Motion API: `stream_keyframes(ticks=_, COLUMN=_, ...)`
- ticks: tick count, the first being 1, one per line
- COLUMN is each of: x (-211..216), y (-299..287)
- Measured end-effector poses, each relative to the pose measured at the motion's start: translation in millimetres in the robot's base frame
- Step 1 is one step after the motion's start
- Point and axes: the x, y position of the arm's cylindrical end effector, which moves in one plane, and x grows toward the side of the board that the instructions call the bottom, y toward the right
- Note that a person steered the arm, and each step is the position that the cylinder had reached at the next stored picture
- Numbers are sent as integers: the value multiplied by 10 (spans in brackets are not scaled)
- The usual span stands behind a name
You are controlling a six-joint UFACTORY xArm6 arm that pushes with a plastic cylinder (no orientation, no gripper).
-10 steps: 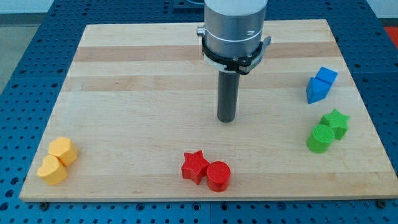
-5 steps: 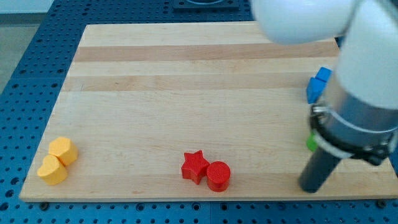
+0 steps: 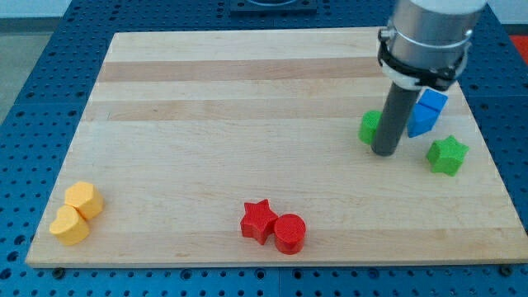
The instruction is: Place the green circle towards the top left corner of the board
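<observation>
The green circle [image 3: 370, 126] lies on the wooden board [image 3: 247, 124] at the view's right, partly hidden behind my rod. My tip [image 3: 384, 153] rests on the board just right of and below the green circle, touching or nearly touching it. The green star [image 3: 447, 155] lies further right, apart from the circle. The top left corner of the board is far away across the board.
Two blue blocks [image 3: 424, 111] sit close behind the rod at the right. A red star [image 3: 258, 220] and red circle [image 3: 289, 233] sit at the bottom centre. Two yellow blocks [image 3: 76, 212] sit at the bottom left.
The arm swung from the centre to the bottom right, then up. The green circle has moved up and left, away from the green star, which shifted slightly.
</observation>
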Motion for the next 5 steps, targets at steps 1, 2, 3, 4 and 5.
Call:
stream_keyframes(ticks=1, x=-464, y=0)
stream_keyframes(ticks=2, x=-1033, y=-40)
stream_keyframes(ticks=3, x=-1525, y=-283)
stream_keyframes(ticks=4, x=-1654, y=-722)
stream_keyframes(ticks=5, x=-1363, y=-790)
